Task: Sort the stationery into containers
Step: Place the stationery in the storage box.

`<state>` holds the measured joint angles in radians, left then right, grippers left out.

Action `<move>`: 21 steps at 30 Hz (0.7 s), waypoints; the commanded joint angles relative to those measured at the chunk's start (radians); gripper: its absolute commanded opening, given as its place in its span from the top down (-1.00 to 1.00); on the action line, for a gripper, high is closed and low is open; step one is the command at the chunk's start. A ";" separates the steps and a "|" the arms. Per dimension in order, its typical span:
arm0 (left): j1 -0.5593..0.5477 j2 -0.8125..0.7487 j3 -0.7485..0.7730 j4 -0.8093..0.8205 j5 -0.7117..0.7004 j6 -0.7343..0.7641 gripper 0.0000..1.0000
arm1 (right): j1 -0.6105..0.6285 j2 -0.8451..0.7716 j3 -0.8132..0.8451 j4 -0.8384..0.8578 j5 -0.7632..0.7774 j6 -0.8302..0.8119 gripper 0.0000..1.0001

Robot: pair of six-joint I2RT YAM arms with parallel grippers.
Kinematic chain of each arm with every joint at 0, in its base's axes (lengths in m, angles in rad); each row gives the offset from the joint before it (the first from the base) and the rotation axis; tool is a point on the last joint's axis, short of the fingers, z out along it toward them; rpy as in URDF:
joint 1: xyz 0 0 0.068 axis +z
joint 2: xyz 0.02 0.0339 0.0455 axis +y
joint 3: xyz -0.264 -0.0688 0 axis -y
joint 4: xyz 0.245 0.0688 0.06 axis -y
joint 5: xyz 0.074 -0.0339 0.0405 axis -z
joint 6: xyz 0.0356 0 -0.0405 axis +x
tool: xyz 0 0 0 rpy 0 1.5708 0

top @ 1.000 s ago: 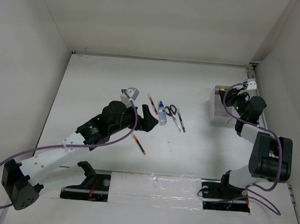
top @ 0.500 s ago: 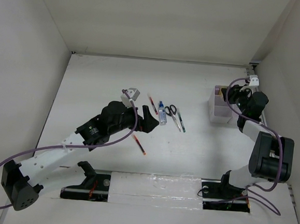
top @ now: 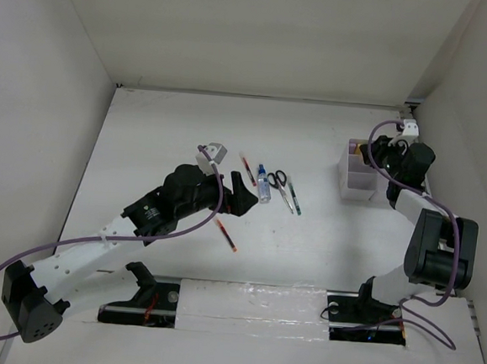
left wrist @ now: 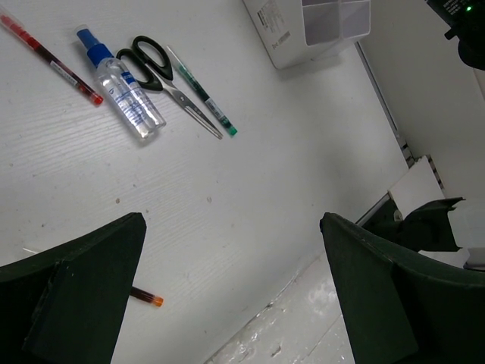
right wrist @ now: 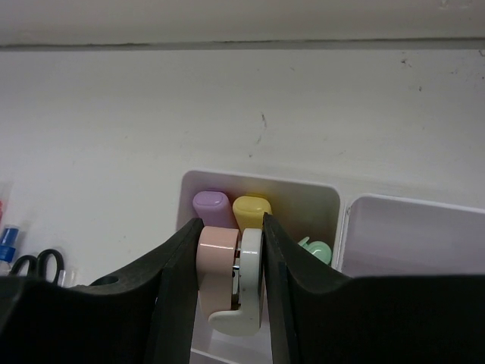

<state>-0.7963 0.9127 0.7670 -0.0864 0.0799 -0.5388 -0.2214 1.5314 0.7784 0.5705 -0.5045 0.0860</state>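
My right gripper is shut on a peach stubby stick with a white part, and holds it over a compartment of the white organizer. That compartment holds a purple stick, a yellow stick and a green stick. In the top view the organizer stands at the right, with my right gripper above it. My left gripper is open and empty above the table. Just beyond it lie a red pen, a blue-capped bottle, black-handled scissors and a dark pen.
A second red pen lies just near of my left gripper; its orange tip shows in the left wrist view. White walls close in the table on the left, back and right. The arm bases stand at the near edge.
My right gripper has moved a little toward the back wall with the stick in it, so more of the organizer shows. The left arm has not moved.
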 commanded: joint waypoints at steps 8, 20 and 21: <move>0.000 -0.011 0.015 0.051 0.034 0.017 -1.00 | -0.003 -0.001 0.050 0.002 -0.002 -0.019 0.68; 0.000 -0.011 0.015 0.051 0.034 0.026 -1.00 | -0.003 0.009 0.012 0.031 -0.002 -0.028 0.39; 0.000 -0.011 0.015 0.051 0.034 0.026 -1.00 | -0.003 -0.002 0.012 0.040 -0.002 -0.028 0.39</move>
<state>-0.7963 0.9131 0.7670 -0.0860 0.1017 -0.5301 -0.2214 1.5509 0.7792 0.5388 -0.5049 0.0750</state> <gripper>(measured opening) 0.997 0.403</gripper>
